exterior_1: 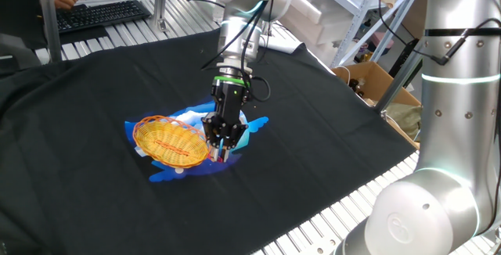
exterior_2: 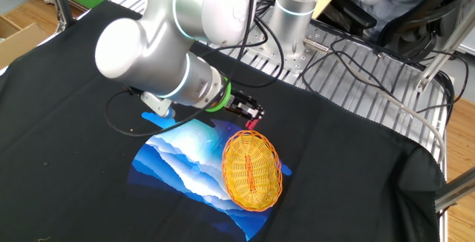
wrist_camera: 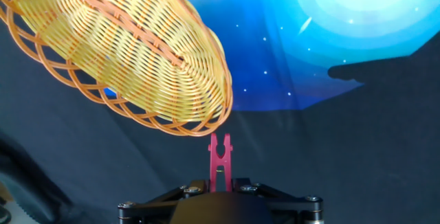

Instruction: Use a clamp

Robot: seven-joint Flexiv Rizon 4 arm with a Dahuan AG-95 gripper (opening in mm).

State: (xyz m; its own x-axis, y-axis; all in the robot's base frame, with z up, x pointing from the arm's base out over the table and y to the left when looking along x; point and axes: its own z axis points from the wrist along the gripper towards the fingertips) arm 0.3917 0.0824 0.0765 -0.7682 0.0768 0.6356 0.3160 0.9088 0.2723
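Note:
The pink-red clamp (wrist_camera: 220,161) stands upright between my gripper's fingers, its forked tip just below the rim of the orange woven basket (wrist_camera: 130,52). My gripper (exterior_1: 221,149) is shut on the clamp and hangs low at the basket's right edge (exterior_1: 169,141) in one fixed view. In the other fixed view the gripper (exterior_2: 252,119) holds the clamp (exterior_2: 251,124) at the basket's far rim (exterior_2: 251,169). The clamp's tip is close to the rim; I cannot tell if it touches.
The basket rests on a blue printed cloth (exterior_2: 182,164) over a black table cover (exterior_1: 313,153). A keyboard (exterior_1: 102,14) and a person's hand lie at the far edge. A cardboard box (exterior_1: 374,81) stands off the table's right side.

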